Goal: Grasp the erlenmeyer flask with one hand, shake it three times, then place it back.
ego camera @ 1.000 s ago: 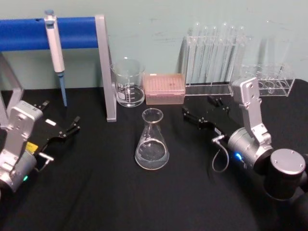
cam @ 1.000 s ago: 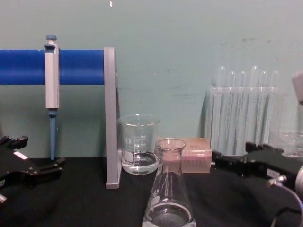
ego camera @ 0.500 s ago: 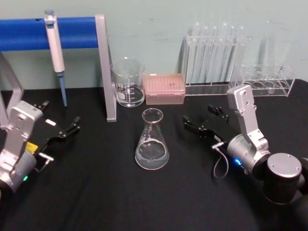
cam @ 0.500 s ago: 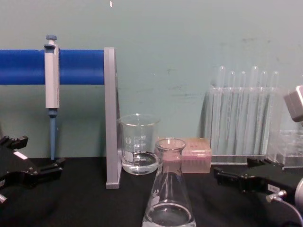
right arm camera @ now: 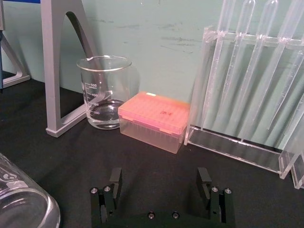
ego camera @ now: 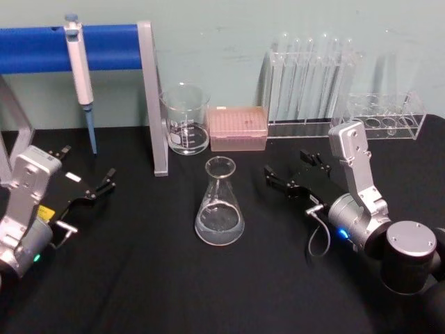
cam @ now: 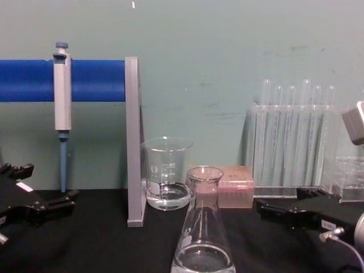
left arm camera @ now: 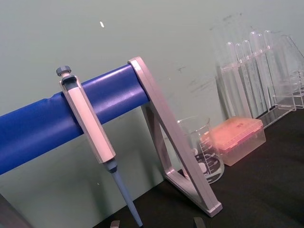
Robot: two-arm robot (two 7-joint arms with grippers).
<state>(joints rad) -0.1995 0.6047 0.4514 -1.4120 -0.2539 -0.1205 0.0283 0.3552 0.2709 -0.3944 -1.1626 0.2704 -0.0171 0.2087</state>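
Note:
The erlenmeyer flask (ego camera: 220, 205) stands upright at the middle of the black table, a little clear liquid in its base; it rises in the foreground of the chest view (cam: 202, 239), and its base edge (right arm camera: 19, 204) shows in the right wrist view. My right gripper (ego camera: 286, 163) hovers low to the flask's right, apart from it, open with nothing between its fingers (right arm camera: 115, 179); in the chest view the right gripper (cam: 278, 202) points toward the flask. My left gripper (ego camera: 89, 163) hovers over the table's left side, open and empty, also in the chest view (cam: 48, 185).
Behind the flask stand a glass beaker (ego camera: 185, 118) and a pink tip box (ego camera: 238, 127). A test tube rack (ego camera: 309, 76) and a lower clear rack (ego camera: 386, 115) line the back right. A pipette (ego camera: 78, 62) hangs on the blue-barred stand (ego camera: 151, 97) at back left.
My right gripper has dropped lower and drawn slightly back toward me, then held still. The flask and the left arm have not moved.

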